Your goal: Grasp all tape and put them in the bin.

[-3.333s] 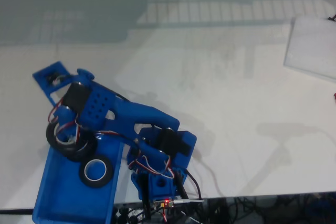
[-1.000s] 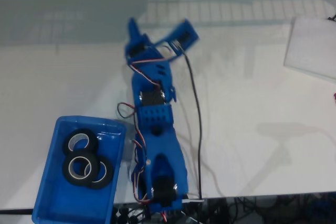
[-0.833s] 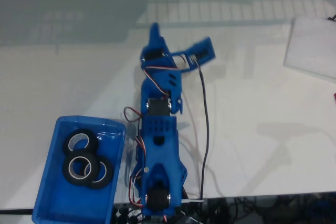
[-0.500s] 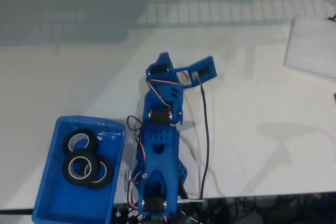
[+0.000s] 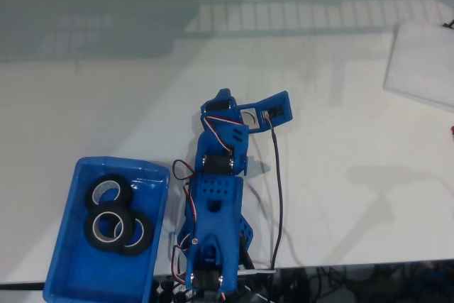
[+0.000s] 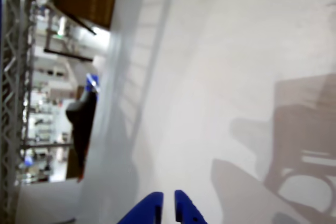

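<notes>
where the white table (image 5: 340, 140) meets its near edge in the fixed view, the bin (image 5: 67, 260) sits at the lower left, a bright blue tray with rounded corners and low walls, and all three rolls of tape lie inside it: the upper tape (image 5: 108, 191) rests toward the far end of the tray, the middle tape (image 5: 108, 228) lies just below it and overlaps it, and the lower tape (image 5: 144, 240) sits partly under the middle one toward the right wall, each a black ring with a pale core; just to the right of the bin stands the blue arm (image 5: 215, 218), folded back over its base near the table's front edge, with red, white and black wires along its joints and a black cable (image 5: 278, 189) looping from the wrist down to the table edge; the gripper (image 5: 225, 97) is at the upper end of the arm, well apart from the bin, with nothing in it, and in the wrist view the gripper (image 6: 167, 205) shows as two blue fingertips (image 6: 152, 208) at the bottom edge with only a thin sliver of space between them, nearly closed on nothing, pointing over bare white table with soft shadows on it; at the right edge of the fixed view a pale flat sheet (image 5: 422, 62) lies on the table, far from the arm
</notes>
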You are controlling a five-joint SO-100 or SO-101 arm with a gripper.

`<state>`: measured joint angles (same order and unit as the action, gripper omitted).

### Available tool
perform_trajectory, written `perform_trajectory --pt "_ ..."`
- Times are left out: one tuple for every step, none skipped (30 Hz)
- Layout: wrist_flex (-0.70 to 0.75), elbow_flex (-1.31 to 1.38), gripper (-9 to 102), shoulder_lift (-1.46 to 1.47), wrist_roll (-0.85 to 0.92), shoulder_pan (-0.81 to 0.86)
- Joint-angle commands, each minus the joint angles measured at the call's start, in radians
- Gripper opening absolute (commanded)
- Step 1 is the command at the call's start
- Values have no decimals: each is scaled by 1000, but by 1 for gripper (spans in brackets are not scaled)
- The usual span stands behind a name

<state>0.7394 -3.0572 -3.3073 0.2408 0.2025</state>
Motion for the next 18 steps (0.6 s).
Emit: perform_trajectory --pt "11 -40 0 -15 5 0" --pt "20 -41 0 -15 6 0" --pt "28 -41 0 -15 5 -2" --pt "35 -41 0 -15 5 -2" --pt "48 -41 0 -15 5 -2" --pt "54 -40 0 -15 3 -2" --pt "55 -40 0 -15 3 -2" --pt "57 -40 0 -15 5 -2" --pt "61 -38 0 -15 6 -2" --pt "64 -37 0 -15 9 -2" --pt "67 -37 0 -15 11 -2" --pt "71 -35 0 -15 14 -2" --pt "72 -35 0 -15 20 -2" --pt "72 -35 0 -15 23 -2" --pt "72 -35 0 -15 25 -2" --pt "72 -35 0 -15 25 -2" --pt "72 -35 0 -15 25 -2" --pt "72 -35 0 -15 25 -2"
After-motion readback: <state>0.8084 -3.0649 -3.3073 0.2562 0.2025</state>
